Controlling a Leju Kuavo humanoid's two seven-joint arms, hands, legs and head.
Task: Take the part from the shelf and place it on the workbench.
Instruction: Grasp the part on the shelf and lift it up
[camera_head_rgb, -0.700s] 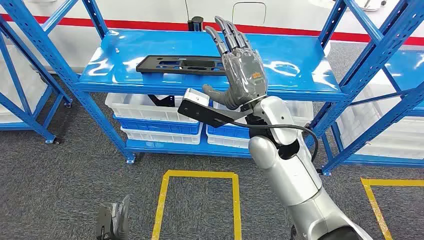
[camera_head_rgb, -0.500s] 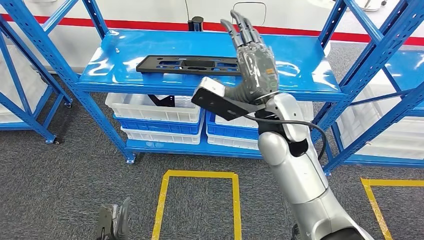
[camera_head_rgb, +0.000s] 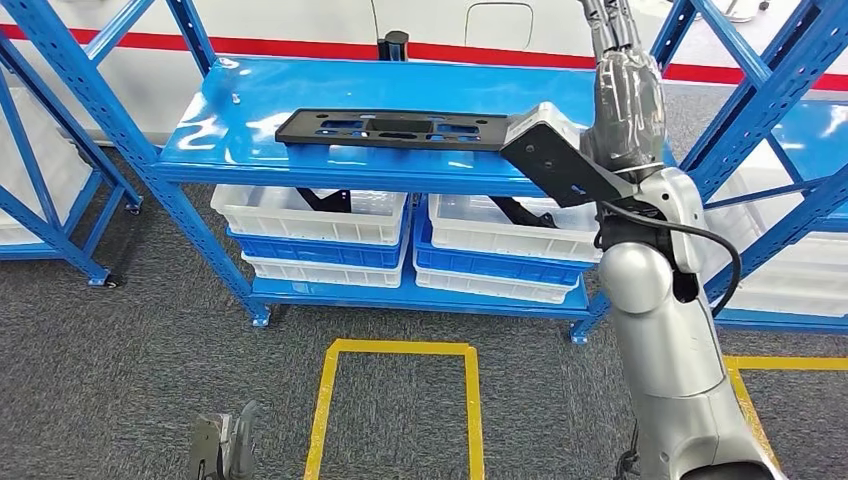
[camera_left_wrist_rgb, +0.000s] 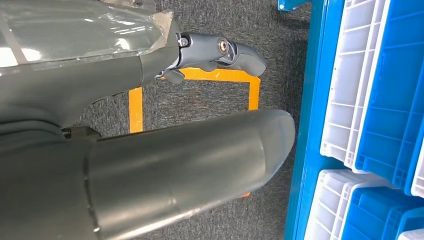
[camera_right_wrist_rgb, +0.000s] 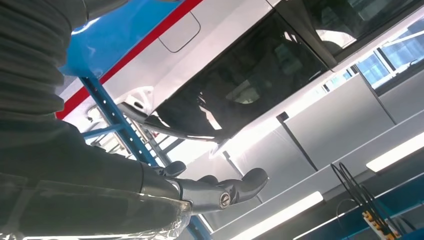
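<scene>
My right hand (camera_head_rgb: 628, 100) is raised with fingers straight and holding nothing, tips cut off, beside the part (camera_head_rgb: 395, 129) on the blue shelf (camera_head_rgb: 230, 140); left hand (camera_head_rgb: 225, 450) unclear.

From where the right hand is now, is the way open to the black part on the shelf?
Probably yes. The right hand is raised, open and empty, off the right end of the black part, which lies alone on the blue shelf with nothing between them.

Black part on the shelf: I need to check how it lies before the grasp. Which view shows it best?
The head view. The black part lies flat on the top blue shelf, nearly all visible, its right end behind the right wrist's camera mount. The wrist views show none of the part.
</scene>
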